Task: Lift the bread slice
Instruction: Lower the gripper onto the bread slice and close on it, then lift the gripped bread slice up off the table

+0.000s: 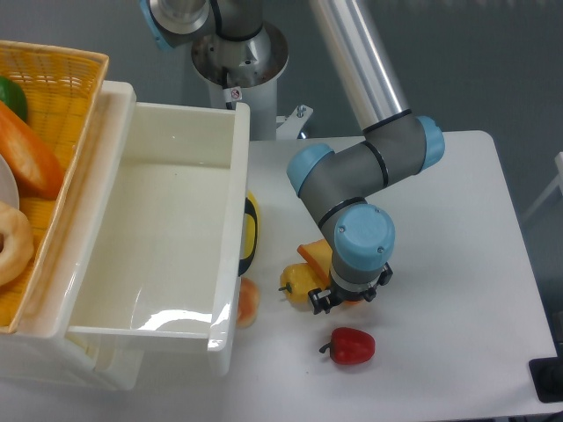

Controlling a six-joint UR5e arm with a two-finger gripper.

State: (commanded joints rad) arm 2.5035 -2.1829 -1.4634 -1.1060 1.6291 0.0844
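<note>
The bread slice lies on the white table, and only its orange corner shows from under the arm's blue wrist. A sliver of orange also shows under the gripper's front edge. My gripper points straight down over the slice, right beside the yellow bell pepper. The wrist hides the fingertips, so only dark finger parts show at its sides. I cannot see whether the jaws are closed on the slice.
A red bell pepper lies just in front of the gripper. A large white bin stands to the left, with a peach-coloured toy and a yellow-black object against its wall. A wicker basket with food toys stands at the far left.
</note>
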